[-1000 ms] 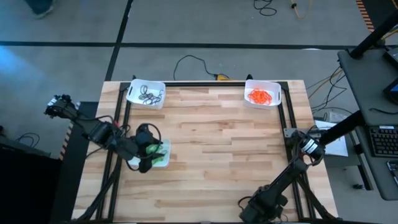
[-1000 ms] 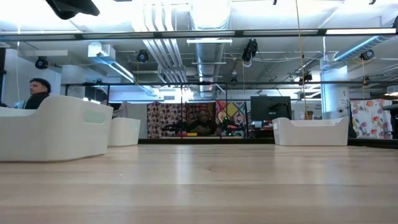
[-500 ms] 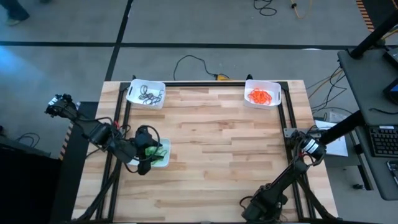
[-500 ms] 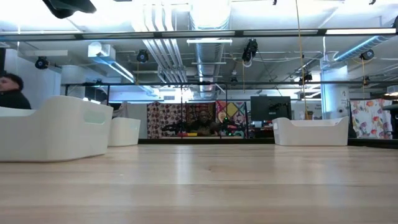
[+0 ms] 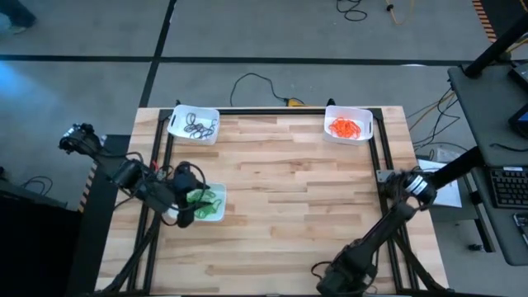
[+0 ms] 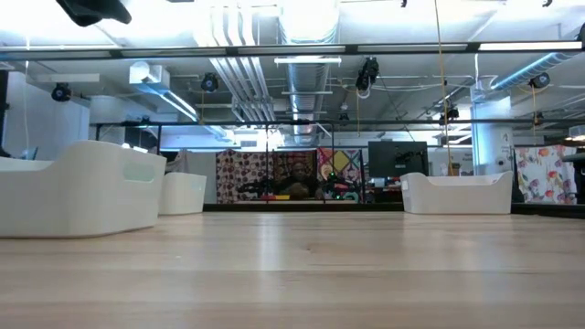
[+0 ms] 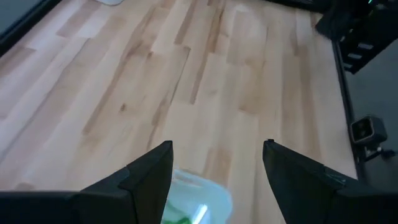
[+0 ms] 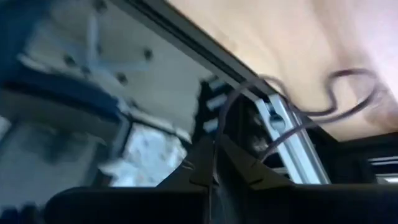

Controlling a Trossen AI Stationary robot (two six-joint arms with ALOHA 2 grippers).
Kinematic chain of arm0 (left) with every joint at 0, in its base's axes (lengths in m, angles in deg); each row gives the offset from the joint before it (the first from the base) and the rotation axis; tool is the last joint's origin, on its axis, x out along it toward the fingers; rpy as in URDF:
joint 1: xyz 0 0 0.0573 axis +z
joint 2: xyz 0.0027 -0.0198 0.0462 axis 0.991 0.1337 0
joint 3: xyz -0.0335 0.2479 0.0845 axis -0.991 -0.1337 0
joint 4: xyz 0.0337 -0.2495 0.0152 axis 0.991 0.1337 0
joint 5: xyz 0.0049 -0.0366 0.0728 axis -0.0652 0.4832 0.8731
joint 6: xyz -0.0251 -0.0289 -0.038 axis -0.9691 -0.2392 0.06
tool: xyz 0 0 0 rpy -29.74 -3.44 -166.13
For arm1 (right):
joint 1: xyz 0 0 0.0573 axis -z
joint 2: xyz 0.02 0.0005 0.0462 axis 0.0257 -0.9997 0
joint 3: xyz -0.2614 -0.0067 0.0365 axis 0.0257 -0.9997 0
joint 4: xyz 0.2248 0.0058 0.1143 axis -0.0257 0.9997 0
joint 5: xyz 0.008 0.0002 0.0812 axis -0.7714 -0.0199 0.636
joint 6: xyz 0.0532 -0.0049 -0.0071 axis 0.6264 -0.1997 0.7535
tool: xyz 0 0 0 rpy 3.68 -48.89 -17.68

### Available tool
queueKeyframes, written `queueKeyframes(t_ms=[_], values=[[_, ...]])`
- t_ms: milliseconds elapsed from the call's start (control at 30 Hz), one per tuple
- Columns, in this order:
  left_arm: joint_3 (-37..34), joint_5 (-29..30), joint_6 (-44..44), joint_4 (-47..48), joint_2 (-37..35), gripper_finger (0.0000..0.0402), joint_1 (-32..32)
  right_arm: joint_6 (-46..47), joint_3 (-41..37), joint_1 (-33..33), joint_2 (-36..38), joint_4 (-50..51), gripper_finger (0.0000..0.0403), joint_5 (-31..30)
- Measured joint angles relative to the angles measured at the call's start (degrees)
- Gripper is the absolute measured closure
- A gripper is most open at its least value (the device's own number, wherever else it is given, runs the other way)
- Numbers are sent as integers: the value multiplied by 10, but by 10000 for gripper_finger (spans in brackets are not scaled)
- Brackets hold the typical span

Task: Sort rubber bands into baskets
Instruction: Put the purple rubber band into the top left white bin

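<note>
Three white baskets stand on the wooden table. The far-left one (image 5: 195, 124) holds dark rubber bands, the far-right one (image 5: 347, 125) orange ones, and the one at the left edge (image 5: 208, 204) green ones (image 7: 180, 219). My left gripper (image 7: 217, 144) hangs open above the green basket (image 7: 200, 198), touching nothing. My right gripper (image 8: 212, 158) is shut beside the table's right edge (image 5: 394, 188), over the metal frame. A thin dark rubber band loops up from its fingertips. My right gripper has its fingertips closed right where the thin dark rubber band begins. I cannot tell whether the fingers hold the rubber band or it merely passes behind them.
Black frame rails (image 5: 381, 157) run along the table's edges, with loose cables (image 8: 348, 93) by the right rail. The low view shows the baskets (image 6: 82, 196) (image 6: 457, 192) standing on the table and part of my left arm (image 6: 91, 9) overhead.
My right arm has risen a little at the table's right edge. A person seen at the left in the low view has gone out of sight.
</note>
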State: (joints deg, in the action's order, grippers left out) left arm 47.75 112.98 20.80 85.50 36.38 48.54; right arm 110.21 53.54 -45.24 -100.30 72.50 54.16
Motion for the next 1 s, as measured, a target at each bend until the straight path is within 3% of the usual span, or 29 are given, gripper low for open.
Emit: queueKeyframes(t_ms=[133, 400, 567, 733, 1000], values=[[0, 6, -1, 45, -39, 169, 0, 12, 34, 29, 24, 41, 394, -90], [-21, 26, 59, 56, -120, 169, -1, -67, 72, 135, 25, 48, 394, -261], [-76, 39, 56, 50, -161, 169, -1, -150, 83, 226, 16, 48, 394, -313], [-138, 39, 21, 25, -192, 169, 0, -304, 106, 320, 16, 19, 394, -403], [-167, 79, -25, 23, -196, 169, 36, -664, 117, 492, 16, -117, 394, -398]])
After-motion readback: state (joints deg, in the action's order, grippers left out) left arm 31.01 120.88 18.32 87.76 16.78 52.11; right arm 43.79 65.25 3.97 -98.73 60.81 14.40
